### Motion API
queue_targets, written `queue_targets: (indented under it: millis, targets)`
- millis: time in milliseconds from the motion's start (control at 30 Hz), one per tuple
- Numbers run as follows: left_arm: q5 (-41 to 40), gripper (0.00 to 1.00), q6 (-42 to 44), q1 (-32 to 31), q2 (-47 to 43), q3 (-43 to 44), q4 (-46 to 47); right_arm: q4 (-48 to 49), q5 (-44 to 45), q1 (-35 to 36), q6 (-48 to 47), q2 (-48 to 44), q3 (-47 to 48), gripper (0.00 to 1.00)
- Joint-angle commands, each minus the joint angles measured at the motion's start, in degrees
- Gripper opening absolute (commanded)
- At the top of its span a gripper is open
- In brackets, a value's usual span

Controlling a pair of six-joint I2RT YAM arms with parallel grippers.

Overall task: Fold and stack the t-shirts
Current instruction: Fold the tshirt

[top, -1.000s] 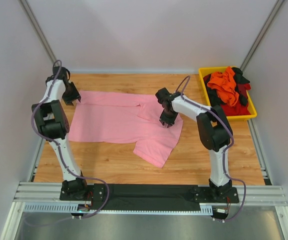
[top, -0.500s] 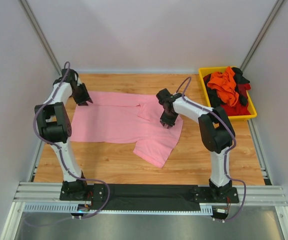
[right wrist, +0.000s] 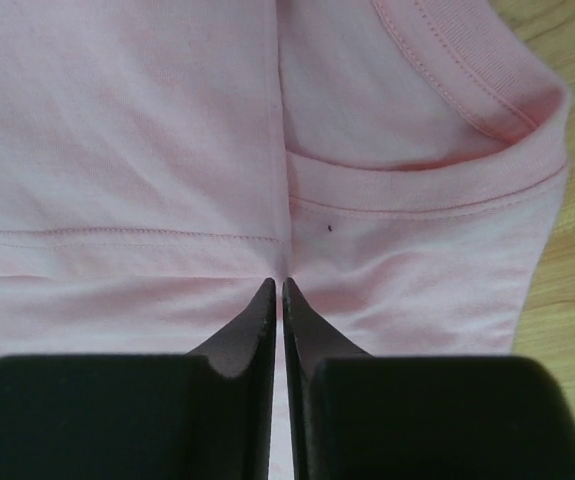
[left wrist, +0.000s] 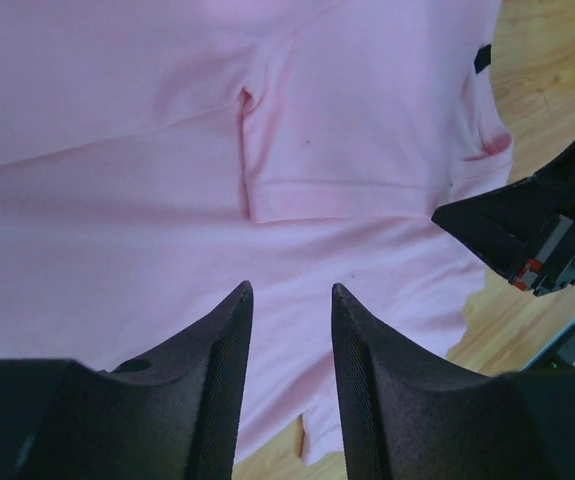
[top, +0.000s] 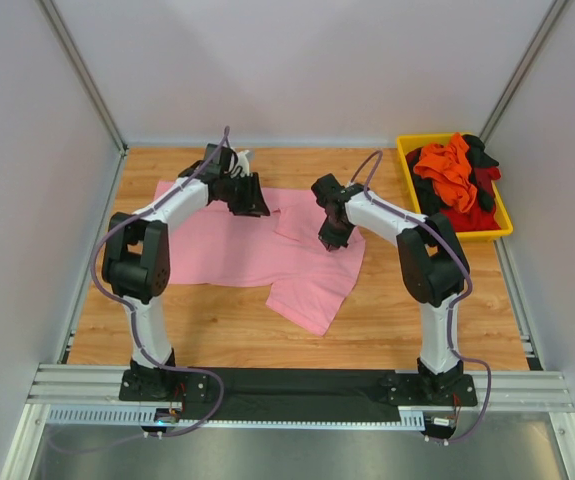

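Pink cloth is lying spread over the middle of the wooden bench (top: 392, 310). The pink shirt (top: 217, 250) is resting mostly flat, its long axis running left to right, with its hem pointing toward the left arm and its collar (right wrist: 467, 170) toward the right. One sleeve is lying folded in over the body. The left gripper (top: 252, 198), a second ago at the shirt's far left corner, is now hovering over the far edge near the middle, fingers (left wrist: 222, 340) apart and gripping nothing. It is probably reaching for a new hold for the next fold. The right gripper (top: 332, 238) is staying by the collar, fingers together at a crease; whether they are pinching cloth I cannot tell. The orange, red and black shirts (top: 449, 165) are waiting in the yellow bin (top: 405, 150).
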Motion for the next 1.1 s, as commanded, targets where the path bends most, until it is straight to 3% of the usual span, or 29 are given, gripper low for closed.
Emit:
queue_targets:
  millis: [0, 733, 900, 1067]
  targets:
    - [3.7, 0.45, 2.2, -0.6, 2.0, 0.3, 4.8, 1.9, 1.4, 0.1, -0.2, -1.2, 0.1, 0.03]
    - [-0.1, 0.44, 4.2, -5.1, 12.0, 6.4, 3.4, 3.8, 0.7, 0.1, -1.2, -2.4, -1.2, 0.00]
    - [-0.5, 0.43, 4.0, -5.4, 13.5, 7.1, 3.5, 2.6, 0.9, 0.1, -1.3, -1.3, -0.2, 0.12]
    - [-0.9, 0.42, 3.9, -5.9, 14.2, 7.1, 3.6, 2.7, 0.9, 0.0, -1.2, -1.1, -0.4, 0.13]
